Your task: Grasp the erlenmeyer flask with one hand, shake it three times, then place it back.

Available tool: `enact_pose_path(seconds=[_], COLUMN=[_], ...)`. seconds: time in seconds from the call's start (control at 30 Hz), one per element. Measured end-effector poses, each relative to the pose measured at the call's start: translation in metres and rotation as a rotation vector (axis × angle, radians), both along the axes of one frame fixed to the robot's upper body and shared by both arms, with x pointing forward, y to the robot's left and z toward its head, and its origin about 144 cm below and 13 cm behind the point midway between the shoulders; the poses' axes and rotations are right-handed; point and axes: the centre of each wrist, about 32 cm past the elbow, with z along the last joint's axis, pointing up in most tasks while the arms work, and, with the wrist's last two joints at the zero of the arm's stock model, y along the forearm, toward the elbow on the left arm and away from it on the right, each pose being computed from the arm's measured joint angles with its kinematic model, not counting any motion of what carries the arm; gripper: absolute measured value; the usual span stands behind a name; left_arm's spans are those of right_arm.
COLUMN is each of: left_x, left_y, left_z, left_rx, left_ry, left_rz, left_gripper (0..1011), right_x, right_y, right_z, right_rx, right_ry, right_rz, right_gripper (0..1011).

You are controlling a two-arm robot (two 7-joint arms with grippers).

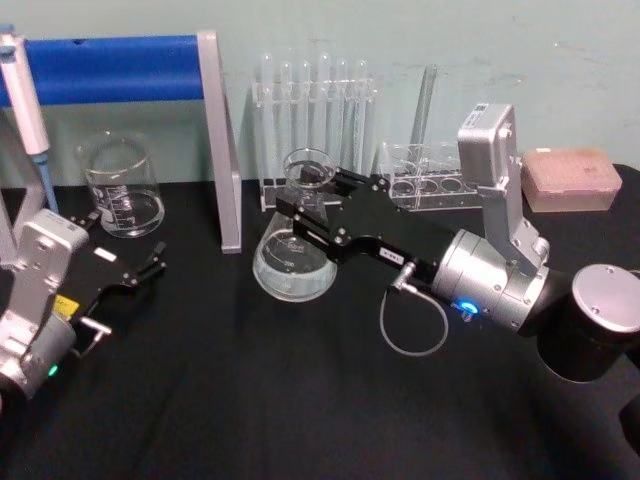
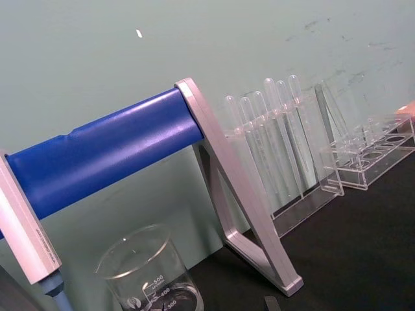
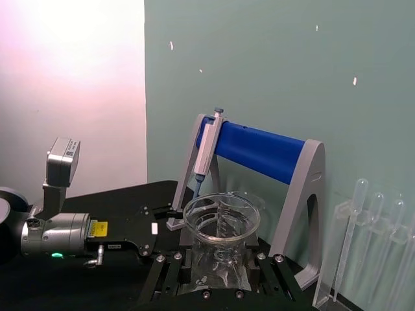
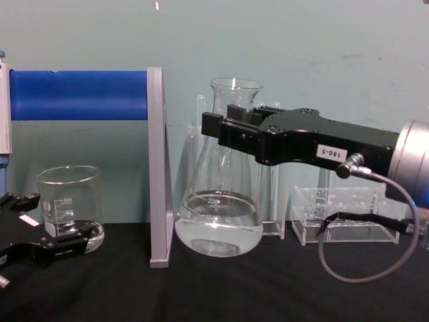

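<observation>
A black surface (image 1: 250, 400) sits before a pale green wall (image 1: 450, 40). Your right end effector (image 1: 318, 195) is clamped around the neck of the flask (image 1: 292, 262), leaving its wide base free to swirl. The flask seems lifted just off the surface, mid-table. Your left end effector (image 1: 150, 265) rests at the left, fingers apart and empty.

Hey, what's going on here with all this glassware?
The robot's long black right gripper is clamped around the neck of a clear glass conical flask with a little clear liquid inside. The flask looks tilted and just off the black table, in front of a clear rack of test tubes. The left gripper rests open near a cylindrical glass beaker.
</observation>
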Motion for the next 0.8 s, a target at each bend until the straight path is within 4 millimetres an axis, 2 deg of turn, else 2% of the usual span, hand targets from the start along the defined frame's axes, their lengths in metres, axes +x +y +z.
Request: enact_pose_path(seconds=[0.8], left_x=[0.0000], left_y=[0.0000], left_z=[0.0000], left_rx=[0.000], left_ry=[0.000], left_rz=[0.000], left_gripper=[1001], right_x=[0.0071], right_y=[-0.0039], right_z=[-0.0038], right_rx=[-0.024], right_ry=[0.016], right_rz=[0.010], right_gripper=[450])
